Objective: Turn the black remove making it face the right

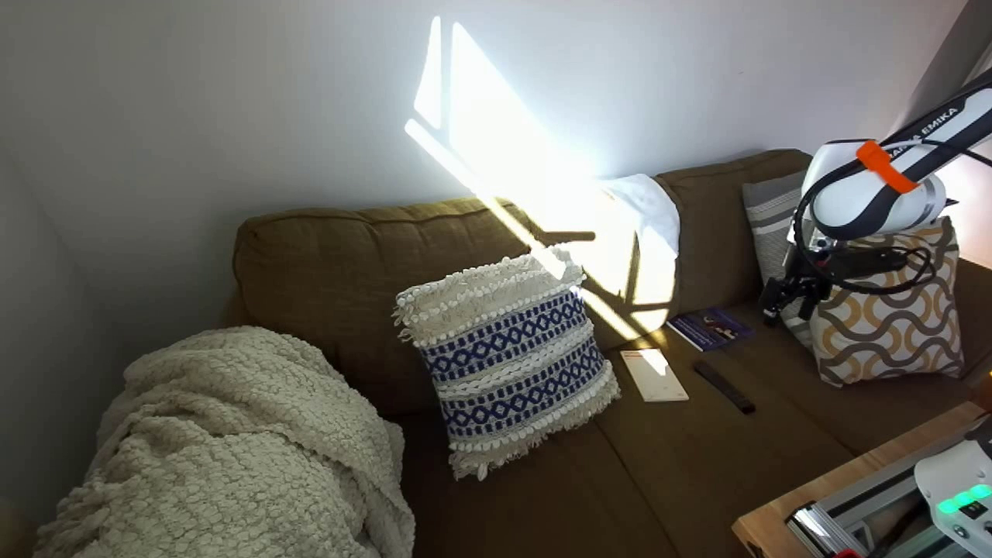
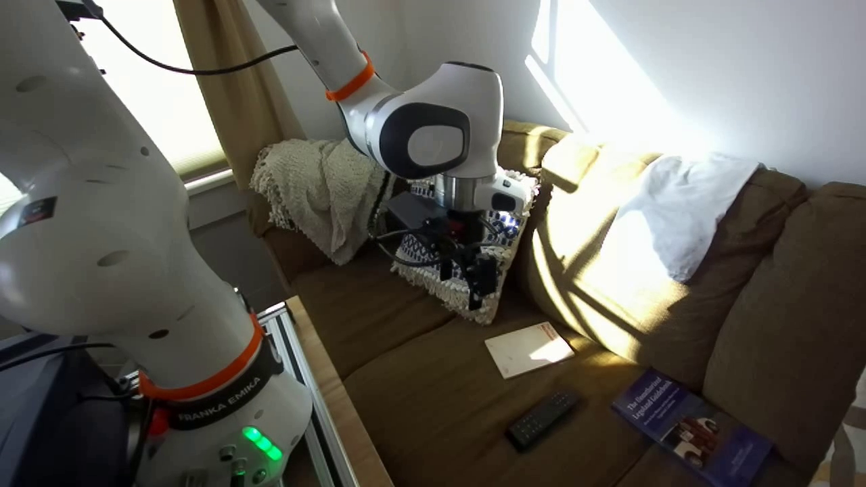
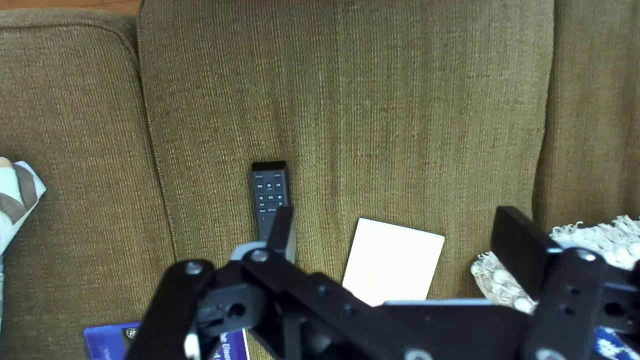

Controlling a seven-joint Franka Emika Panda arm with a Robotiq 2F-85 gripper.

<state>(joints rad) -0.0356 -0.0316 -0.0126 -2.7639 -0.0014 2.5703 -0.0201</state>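
Wrist view | and there's the tool (image 3: 395,220), jaws spread wide, released! | black remote (image 3: 270,192) lies at ten o'clock from the white booklet (image 3: 392,260), running nearly twelve-to-six, lower end masked by the tool | blue book (image 3: 106,342), partly covered, shows at seven o'clock from that remote

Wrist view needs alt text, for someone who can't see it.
Black remote on a brown couch seat, its lower end hidden by the robot's open claw. In the picture, a white booklet lies right of the remote, partly covered; a blue book shows at bottom left, a fringed pillow at lower right.
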